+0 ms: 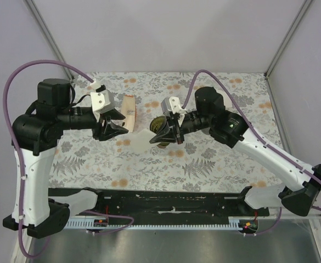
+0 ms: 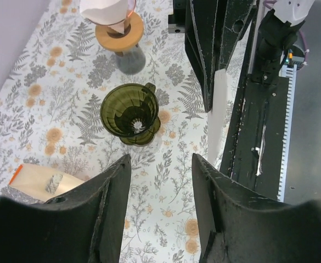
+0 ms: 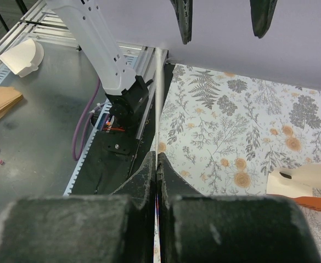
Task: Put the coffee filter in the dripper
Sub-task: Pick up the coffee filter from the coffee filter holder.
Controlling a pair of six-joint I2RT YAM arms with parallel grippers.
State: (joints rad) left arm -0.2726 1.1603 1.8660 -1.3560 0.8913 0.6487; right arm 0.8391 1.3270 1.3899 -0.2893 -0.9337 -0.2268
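Observation:
The dark green dripper (image 2: 130, 112) stands upright and empty on the flowered cloth, also seen from above as the dripper (image 1: 159, 125). My right gripper (image 3: 158, 159) is shut on the white coffee filter (image 3: 158, 93), which shows edge-on as a thin strip rising from the jaws. In the left wrist view the coffee filter (image 2: 219, 109) hangs from the right gripper's black fingers (image 2: 204, 49), right of the dripper and above the cloth. My left gripper (image 2: 161, 159) is open with nothing between its fingers, and it hovers left of the dripper (image 1: 116, 131). The right gripper (image 1: 156, 139) is held high above the table.
A wooden-ringed stand holding white paper (image 2: 113, 22) is beyond the dripper. A beige pack with an orange edge (image 2: 39, 181) lies near my left gripper, and shows as the pack (image 3: 303, 183) in the right wrist view. The black base rail (image 1: 171, 200) runs along the table's near edge.

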